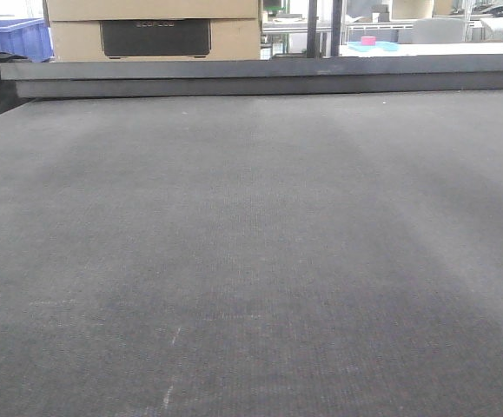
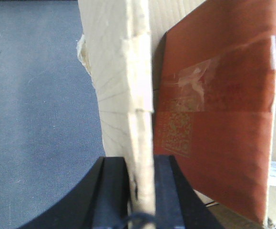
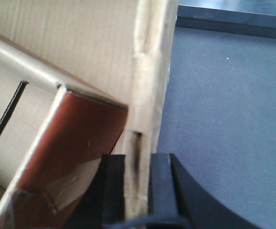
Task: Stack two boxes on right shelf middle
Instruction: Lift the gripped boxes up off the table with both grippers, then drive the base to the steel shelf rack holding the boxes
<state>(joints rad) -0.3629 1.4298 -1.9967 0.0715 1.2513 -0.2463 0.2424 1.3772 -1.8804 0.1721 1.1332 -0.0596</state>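
The cardboard carton [image 2: 121, 71] sits between the arms. The left end effector [image 2: 140, 167] pinches one upright wall edge and the right end effector [image 3: 137, 164] pinches the opposite one, each wall running straight out from the fingers. The dark table [image 2: 37, 119] lies outboard of both. The shelf is not in view.

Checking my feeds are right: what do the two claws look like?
Left claw and right claw look alike: matte black, two flat straight-edged fingers with curved outer shoulders. A thin dark cable loops at each base. No markings show; the arms are out of view.
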